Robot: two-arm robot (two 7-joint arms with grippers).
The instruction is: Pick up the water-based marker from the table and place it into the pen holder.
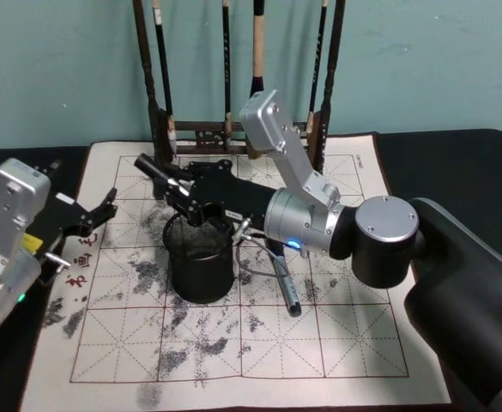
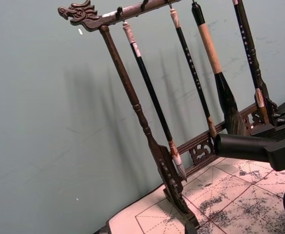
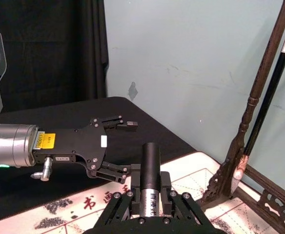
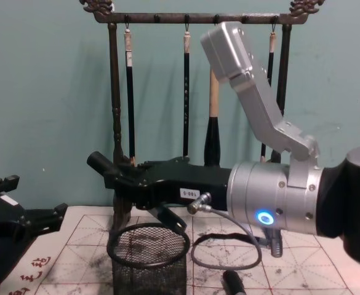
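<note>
My right gripper (image 1: 178, 185) has its jaws clenched on the marker (image 1: 152, 166), which hangs in the air just above the pen holder (image 1: 201, 273), over its far-left rim. The marker lies at a slant, its free end pointing left and away from me, its other end down toward the holder's mouth, so I judge a drop will go in. The left gripper (image 1: 103, 213) sits by the mat's left edge, jaws spread, holding nothing. A second pen (image 1: 290, 292) lies on the ink-stained paper mat (image 1: 259, 369) right of the holder. The brush rack (image 1: 233, 133) stands behind, before a teal wall.
</note>
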